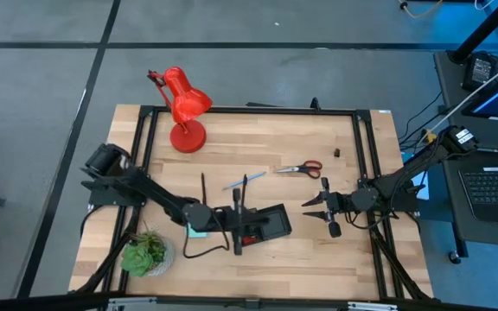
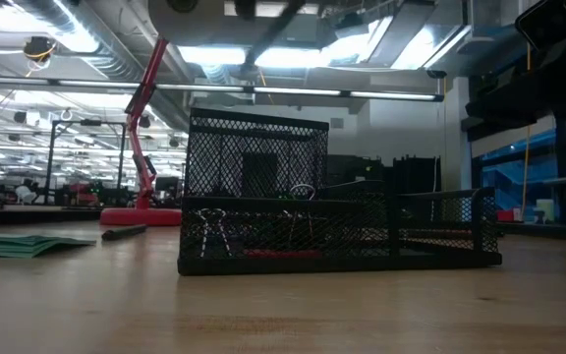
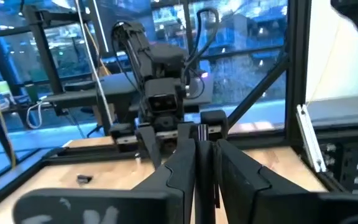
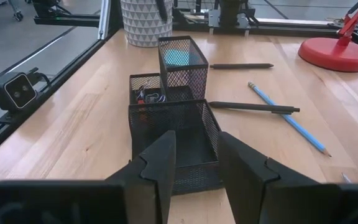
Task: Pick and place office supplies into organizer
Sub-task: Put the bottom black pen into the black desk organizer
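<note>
Just above the tall end of the organizer [image 1: 271, 226], the left hand [image 1: 229, 220] hangs with its fingers [image 3: 179, 165] drawn almost together. They pinch a thin black pen [image 3: 202, 132], which shows as a dark rod in the narrow gap between them. Under this hand's wrist lies the notepad [image 1: 197, 231], flat on the surface [image 1: 258, 130] and just beside the organizer; the plant [image 1: 148, 253] stands behind the hand, near the arm.

Facing it from the organizer's other end is the right hand [image 4: 196, 140]. Its fingers [image 4: 160, 162] stand partly apart and hold nothing. The low open compartment sits right in front of its fingertips, the tall mesh cup beyond that. In the small low section next to the cup lie a few clips [image 4: 149, 96] and a red piece [image 1: 251, 239].

Ahead of the right hand and off to its lamp side, two black pens [image 4: 253, 107] and a blue pencil [image 4: 288, 118] lie loose on the surface, near the organizer but not touching it. The nearer black pen reaches the blue pencil near the middle of its length.

The scissors [image 1: 301, 168] lie close beside the right hand on that same side, with a tiny black clip [image 1: 336, 153] a little past them. The lamp [image 1: 184, 108] stands well away from both hands, at the far edge.
</note>
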Controlling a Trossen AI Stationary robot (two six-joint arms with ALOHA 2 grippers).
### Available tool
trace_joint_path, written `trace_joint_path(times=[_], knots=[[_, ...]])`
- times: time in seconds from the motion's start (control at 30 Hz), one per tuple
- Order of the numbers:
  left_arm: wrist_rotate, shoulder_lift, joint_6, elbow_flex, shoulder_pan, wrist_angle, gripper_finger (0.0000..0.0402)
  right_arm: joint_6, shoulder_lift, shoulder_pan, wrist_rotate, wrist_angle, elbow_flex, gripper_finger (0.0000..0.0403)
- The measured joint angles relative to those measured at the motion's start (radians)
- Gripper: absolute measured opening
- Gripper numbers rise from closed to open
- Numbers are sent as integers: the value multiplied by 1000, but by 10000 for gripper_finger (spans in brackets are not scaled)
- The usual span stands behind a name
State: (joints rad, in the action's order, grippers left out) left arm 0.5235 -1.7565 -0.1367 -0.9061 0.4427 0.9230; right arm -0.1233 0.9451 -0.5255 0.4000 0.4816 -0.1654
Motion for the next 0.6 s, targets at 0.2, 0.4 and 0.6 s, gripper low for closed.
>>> trace_joint_path(times=[0.2, 0.4, 0.6], knots=[[53, -73, 16, 0, -4, 46, 33, 0, 0, 0, 0, -1, 0, 122], [156, -103, 32, 0, -5, 23, 31, -1, 0, 0, 0, -3, 0, 122], [224, -109, 114, 1, -3, -68, 30, -2, 0, 0, 0, -6, 0, 122]])
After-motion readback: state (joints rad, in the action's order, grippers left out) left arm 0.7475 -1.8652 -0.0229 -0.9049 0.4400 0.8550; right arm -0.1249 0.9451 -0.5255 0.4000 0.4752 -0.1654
